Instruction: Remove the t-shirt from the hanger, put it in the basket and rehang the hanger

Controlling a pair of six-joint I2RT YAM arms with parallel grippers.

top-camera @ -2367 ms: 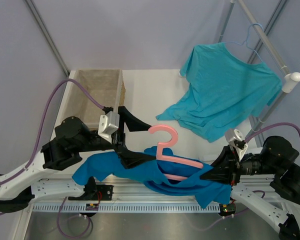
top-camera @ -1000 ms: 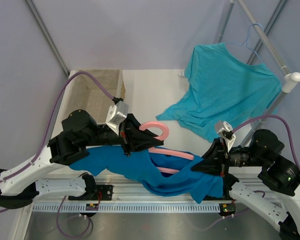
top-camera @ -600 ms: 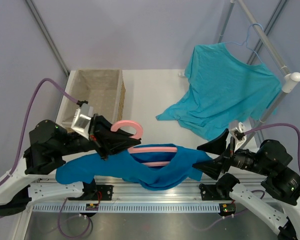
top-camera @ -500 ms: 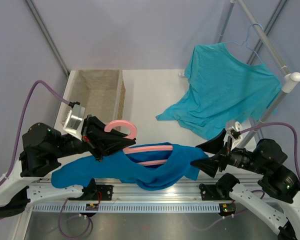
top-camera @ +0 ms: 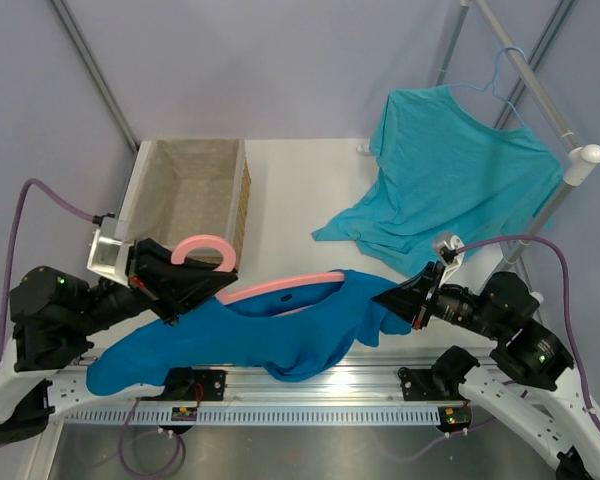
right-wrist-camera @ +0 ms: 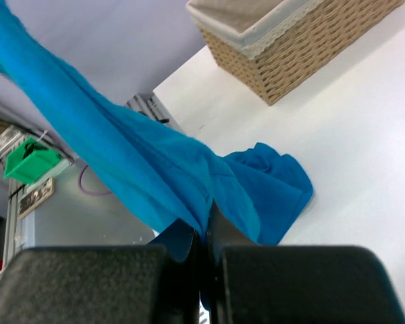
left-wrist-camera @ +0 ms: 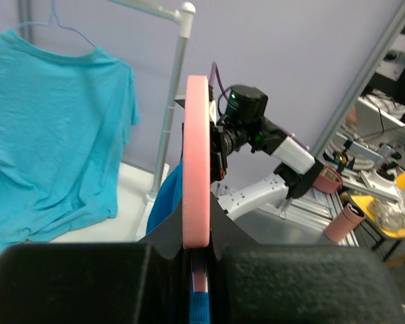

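Observation:
The pink hanger hangs above the table's front edge, hook to the left. My left gripper is shut on it just below the hook. In the left wrist view the hanger stands edge-on between the fingers, with my left gripper clamped round it and a bit of blue cloth low in the gap. The deep-blue t-shirt drapes over the hanger's bar and sags to the left. My right gripper is shut on its right end. In the right wrist view, the t-shirt stretches taut from my right gripper.
A wicker basket stands at the back left. A teal t-shirt hangs on a thin light-blue wire hanger from the white rack bar at the right. A metal rail runs along the near edge.
My left arm has drawn the hanger to the left. My right gripper opened, then shut on the t-shirt's right end, and the cloth is now stretched between the two.

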